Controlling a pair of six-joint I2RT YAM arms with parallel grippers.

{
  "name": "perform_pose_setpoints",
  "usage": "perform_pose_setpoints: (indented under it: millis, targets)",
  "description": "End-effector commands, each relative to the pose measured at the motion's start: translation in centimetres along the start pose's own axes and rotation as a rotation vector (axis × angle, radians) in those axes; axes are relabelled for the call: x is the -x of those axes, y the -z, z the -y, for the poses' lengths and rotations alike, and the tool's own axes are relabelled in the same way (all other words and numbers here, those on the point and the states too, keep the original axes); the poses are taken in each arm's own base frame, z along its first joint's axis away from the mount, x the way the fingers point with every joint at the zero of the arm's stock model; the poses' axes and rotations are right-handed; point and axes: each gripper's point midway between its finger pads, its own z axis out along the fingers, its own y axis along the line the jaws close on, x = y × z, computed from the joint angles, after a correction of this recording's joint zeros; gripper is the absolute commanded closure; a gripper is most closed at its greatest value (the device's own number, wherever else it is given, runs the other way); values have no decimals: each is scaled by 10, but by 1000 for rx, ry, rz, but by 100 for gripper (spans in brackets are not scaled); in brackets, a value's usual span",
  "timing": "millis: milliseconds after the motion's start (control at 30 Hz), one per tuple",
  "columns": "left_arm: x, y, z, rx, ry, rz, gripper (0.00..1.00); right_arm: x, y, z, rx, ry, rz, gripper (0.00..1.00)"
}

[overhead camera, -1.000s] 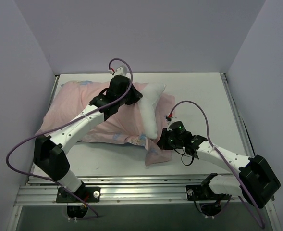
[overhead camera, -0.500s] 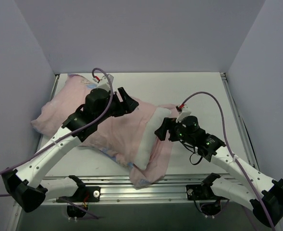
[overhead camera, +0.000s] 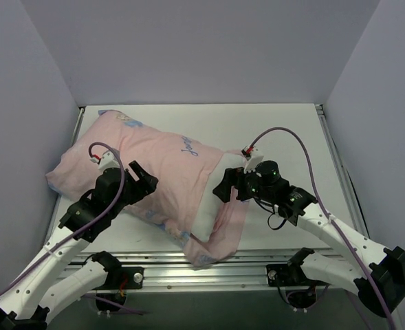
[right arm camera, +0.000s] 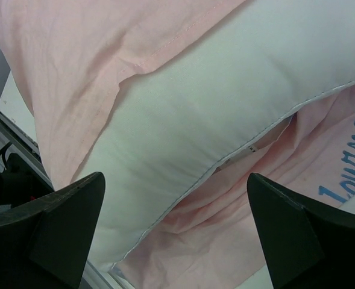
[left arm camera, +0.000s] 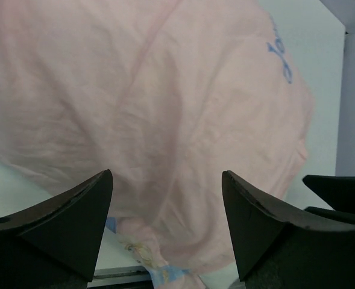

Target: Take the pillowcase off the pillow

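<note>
Left tool (left arm camera: 167, 176), right tool (right arm camera: 174, 176) now agape; pillowcase (overhead camera: 154, 161) dropped, pillow (overhead camera: 212, 199) corner apparently exposed.

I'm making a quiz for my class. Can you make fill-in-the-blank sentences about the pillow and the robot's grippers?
The pillowcase lies with its ___ side up.
The pillow end sticking out of it is plain ___.
The left gripper and the right gripper both stand ___, holding nothing.
Missing words: pink, white, open.
</note>
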Motion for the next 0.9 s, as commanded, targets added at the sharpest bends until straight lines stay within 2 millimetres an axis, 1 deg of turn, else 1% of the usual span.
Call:
perform_pose_setpoints:
  millis: [0,33,67,100,133,167,200,233,300,333,400,433,500,533,567,600,667,700,733,800,833,867]
  targets:
    - [-2,-7,-21,56,32,16,20,2,1,-10,52,37,10,0]
    - [-4,-13,-23,60,33,8,20,-2,1,-11,66,38,1,0]
    - [-1,-21,-25,62,44,20,20,-2,1,-14,83,42,4,0]
    - [-3,-26,-23,45,30,1,20,-6,0,-15,98,42,-7,0]
    - [-6,-35,-24,52,27,-16,20,-10,-2,-17,116,40,-23,0]
    - [2,-43,-21,36,44,3,20,-10,-2,-26,167,40,-34,0]
    - [0,-48,-15,3,33,-22,20,-11,-3,-31,188,42,-42,0]
    - [-3,-59,-15,5,26,-41,20,-14,-7,-32,194,38,-58,0]
    - [6,-70,-4,-30,6,-24,20,-20,-13,-33,202,37,-86,0]
    - [4,-79,-1,-36,-2,-35,20,-24,-15,-32,201,36,-97,0]
    - [10,-85,6,-59,-12,-32,20,-27,-20,-33,213,32,-89,0]
    - [9,-91,10,-76,-26,-40,20,-33,-24,-32,215,26,-101,0]
    - [12,-95,14,-93,-29,-38,20,-37,-31,-32,219,18,-98,0]
    - [12,-99,16,-103,-35,-39,20,-45,-38,-29,206,8,-122,0]
    - [12,-99,18,-115,-35,-47,20,-48,-42,-33,217,18,-123,0]
    - [12,-101,20,-123,-38,-50,20,-54,-48,-28,191,17,-132,0]
    - [11,-102,24,-144,-37,-55,20,-59,-55,-31,189,22,-133,0]
    - [10,-101,26,-155,-34,-64,20,-66,-61,-27,172,23,-148,3]
    - [12,-98,27,-158,-31,-63,20,-65,-64,-24,152,32,-139,7]
    - [15,-93,26,-154,-29,-57,20,-70,-68,-23,146,43,-152,17]
    - [17,-86,25,-151,-28,-52,20,-70,-68,-24,148,43,-152,29]
    - [22,-82,24,-146,-25,-43,20,-69,-68,-25,155,48,-152,38]
